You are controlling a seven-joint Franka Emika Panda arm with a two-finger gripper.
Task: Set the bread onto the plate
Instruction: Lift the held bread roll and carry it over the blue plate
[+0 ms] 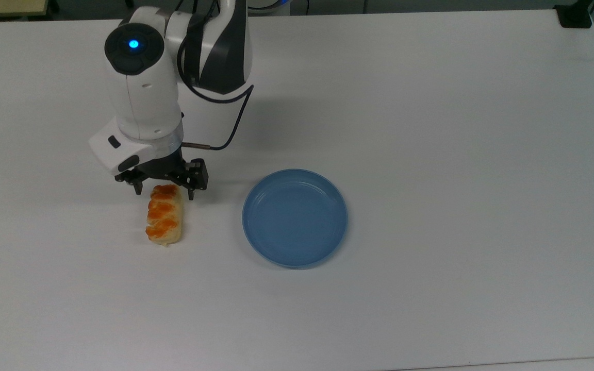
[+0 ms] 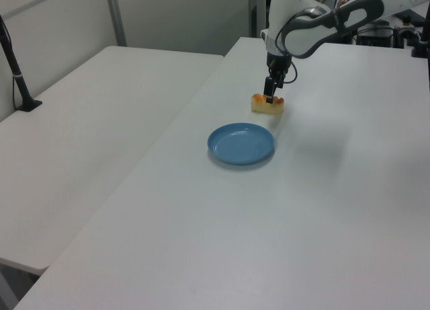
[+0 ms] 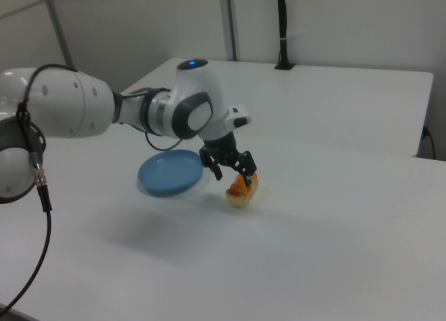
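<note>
Right now I see the bread lying flat on the white desk, its long axis running toward the desk's near and far edges in the top view, with the blue plate just beside it and empty. My pincer hangs over the far end of the loaf, fingers spread wide, one on each side of it, gripping nothing. The fingertips aren't down at desk level but a little above the crust.

My worry is where the grip would land. Closing this near the end rather than mid-loaf, I judge the bread could pivot and droop, or squirt out from between the fingers. If I'm too high, the tips may only pinch the glossy top lobes and slip off. A loose hold could also drop the loaf on the plate's raised rim during the short carry across.
</note>
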